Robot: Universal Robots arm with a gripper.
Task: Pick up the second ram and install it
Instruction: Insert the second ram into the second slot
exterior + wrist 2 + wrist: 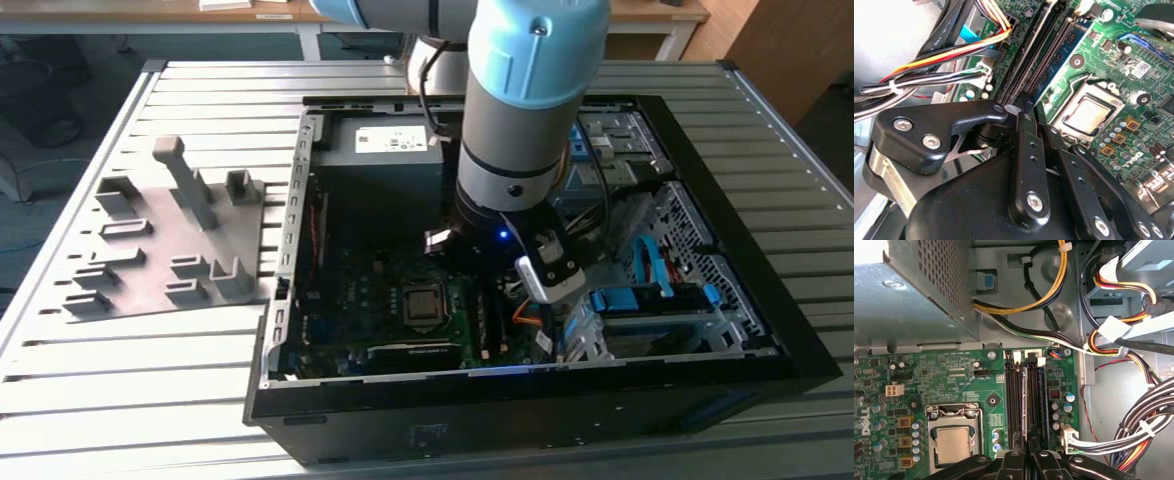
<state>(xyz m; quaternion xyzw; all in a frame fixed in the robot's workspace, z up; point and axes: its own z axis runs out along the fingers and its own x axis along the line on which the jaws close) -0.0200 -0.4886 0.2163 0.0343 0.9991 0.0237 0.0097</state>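
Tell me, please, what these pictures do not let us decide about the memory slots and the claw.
1. First wrist view: the memory slots are seen from straight above, and the claw covers their near end, so whether any stick is seated is unclear.
2. Exterior view: the arm stands in front of the far part of the slots and hides it.
3. Second wrist view: the claw's black body blocks the near part of the slots.

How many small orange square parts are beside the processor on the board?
3 orange squares, in one row on the green board beside the processor: one, the next, the last. Others may be hidden.
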